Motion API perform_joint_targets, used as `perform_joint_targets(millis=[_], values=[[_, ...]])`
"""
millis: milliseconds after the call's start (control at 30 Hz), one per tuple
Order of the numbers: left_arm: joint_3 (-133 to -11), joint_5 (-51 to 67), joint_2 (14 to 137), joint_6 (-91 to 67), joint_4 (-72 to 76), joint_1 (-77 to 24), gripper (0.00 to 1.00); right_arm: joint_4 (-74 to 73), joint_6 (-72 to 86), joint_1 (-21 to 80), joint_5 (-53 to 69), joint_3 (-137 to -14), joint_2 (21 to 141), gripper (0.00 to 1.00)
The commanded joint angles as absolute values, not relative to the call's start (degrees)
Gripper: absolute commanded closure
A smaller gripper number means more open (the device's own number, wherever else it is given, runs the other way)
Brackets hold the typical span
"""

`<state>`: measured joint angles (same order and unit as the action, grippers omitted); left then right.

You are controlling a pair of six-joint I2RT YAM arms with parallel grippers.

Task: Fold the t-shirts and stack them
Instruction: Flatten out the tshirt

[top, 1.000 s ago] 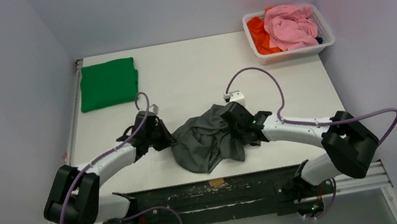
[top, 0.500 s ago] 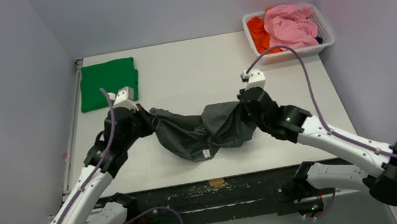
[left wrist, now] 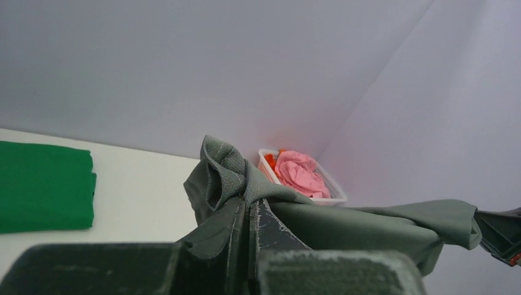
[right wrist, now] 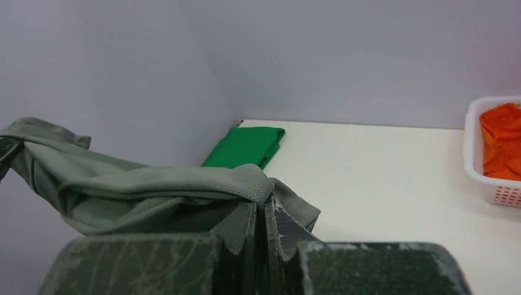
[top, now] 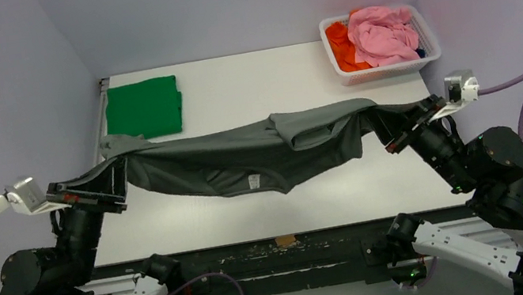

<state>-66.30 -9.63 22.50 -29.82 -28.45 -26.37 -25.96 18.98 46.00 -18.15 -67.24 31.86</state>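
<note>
while left end effector (top: 119,186) and right end effector (top: 388,130) clamp its ends, grey t-shirt (top: 245,164) hangs stretched

I can read no text, number or brand anywhere. The grey shirt (top: 229,165) carries one small pale tag (top: 254,182), too small for reading.
</note>
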Motion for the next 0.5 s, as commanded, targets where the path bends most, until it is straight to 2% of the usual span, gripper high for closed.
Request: perform_joint_targets(millis=[0, 333, 433, 467], values=[[-67.2, -13.7, 23.0, -28.4, -31.9, -26.5, 1.0, -28.9, 19.8, 45.8, -15.0, -68.1, 33.0, 1.0], [-71.2, -23.5, 46.6, -29.5, -34.2, -25.3, 1.0, -36.9, 27.7, 45.5, -39.7, -69.3, 48.6, 1.0], [-67.5, -20.4, 52.5, -32.2, -34.4, -23.7, 1.0, -36.8, 30.5, 42.8, -36.4, -64.0, 52.5, 1.0], [-64.6, -19.2, 54.0, -32.9, -33.4, -23.3, 1.0, -35.1, 30.8, 39.4, -30.7, -61.5, 54.0, 1.0]])
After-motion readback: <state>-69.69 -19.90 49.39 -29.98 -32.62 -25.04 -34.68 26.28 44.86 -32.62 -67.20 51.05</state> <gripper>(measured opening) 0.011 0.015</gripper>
